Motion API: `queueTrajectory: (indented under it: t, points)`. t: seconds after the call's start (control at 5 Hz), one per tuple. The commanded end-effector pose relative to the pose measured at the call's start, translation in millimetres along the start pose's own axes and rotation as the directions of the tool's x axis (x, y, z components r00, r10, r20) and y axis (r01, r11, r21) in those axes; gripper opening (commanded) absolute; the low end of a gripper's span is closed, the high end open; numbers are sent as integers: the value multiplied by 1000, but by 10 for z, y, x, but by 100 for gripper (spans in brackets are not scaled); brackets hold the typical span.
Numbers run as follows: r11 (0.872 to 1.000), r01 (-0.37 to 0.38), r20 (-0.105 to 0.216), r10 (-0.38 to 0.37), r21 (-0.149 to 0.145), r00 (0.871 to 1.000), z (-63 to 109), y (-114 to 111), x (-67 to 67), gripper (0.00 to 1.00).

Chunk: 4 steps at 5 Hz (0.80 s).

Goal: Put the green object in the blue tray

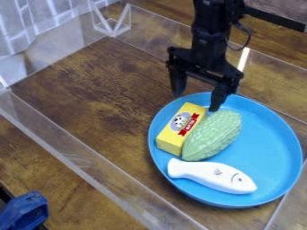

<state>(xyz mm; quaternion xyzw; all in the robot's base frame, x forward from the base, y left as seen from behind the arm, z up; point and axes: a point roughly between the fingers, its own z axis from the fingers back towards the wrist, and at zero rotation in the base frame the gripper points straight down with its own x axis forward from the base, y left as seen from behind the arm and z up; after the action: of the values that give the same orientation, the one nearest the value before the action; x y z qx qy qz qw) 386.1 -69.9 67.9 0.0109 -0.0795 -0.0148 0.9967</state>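
The pale green bumpy object [213,135] lies inside the round blue tray [278,153], pressed against a yellow block with a red label [180,127]. My black gripper [198,94] hangs pointing down just above the tray's far rim, beyond the green object. Its two fingers stand wide apart with nothing between them, so it is open and clear of the green object.
A white fish-shaped toy [213,176] lies in the tray's near part. A clear plastic wall [84,157] runs along the wooden table's front and left sides. A dark blue hard plastic thing [21,214] sits at the bottom left corner.
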Motion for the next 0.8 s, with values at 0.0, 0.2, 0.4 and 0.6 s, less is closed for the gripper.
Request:
queueTrajectory:
  t: [0.0, 0.2, 0.4, 0.6]
  points:
    - [999, -43, 116, 45, -17, 992, 569, 129, 182, 100]
    - [998, -64, 120, 65, -15, 991, 450, 81, 261, 100]
    - [999, -48, 89, 49, -8, 995, 222, -18, 268, 100]
    - [1000, -13, 65, 13, 0, 998, 194, -113, 270, 100]
